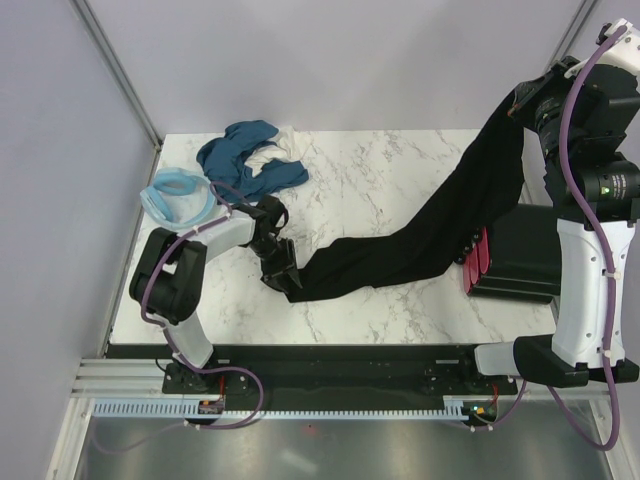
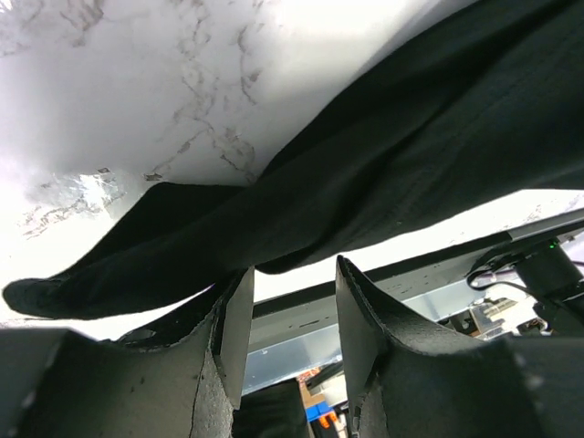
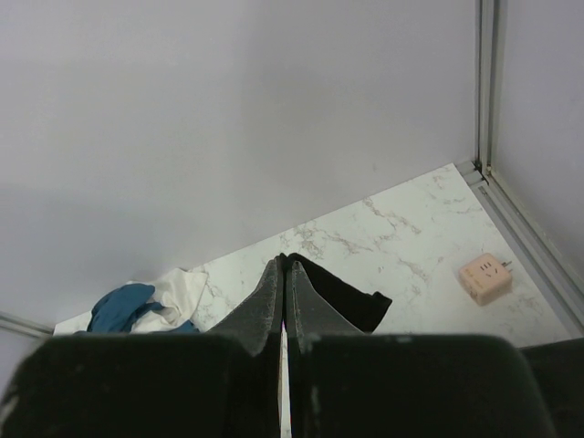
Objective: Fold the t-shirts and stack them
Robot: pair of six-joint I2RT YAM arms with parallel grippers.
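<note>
A black t-shirt [image 1: 420, 240] hangs in a long diagonal band across the marble table [image 1: 400, 170]. It runs from high at 2 o'clock, where the right gripper [image 1: 520, 100] is raised off the surface with its jaws pressed tight on one end of the cloth, down to about 7 o'clock, where the low end trails on the tabletop. There the left gripper [image 1: 287, 283] sits low at the shirt's tail, its jaws about halfway apart. Its wrist camera shows the hem running just beyond the fingertips [image 2: 235, 301] and daylight in the gap, so it appears to grip nothing. A loose heap of teal-blue and white shirts [image 1: 250, 160] lies at 11 o'clock, a light-blue looped object lies at 10 o'clock, and what looks like a dark box with red parts sits at 3 o'clock beside the right arm. The step in hand looks like spreading the shirt before any fold, since it is roped and twisted, not flat. The next move likely calls for the left jaws to close on the low hem or a corner, so both arms can draw the cloth taut and lay it flat at the table's centre. A pinch that catches only one layer, or misses the edge, would leave the garment bunched.
</note>
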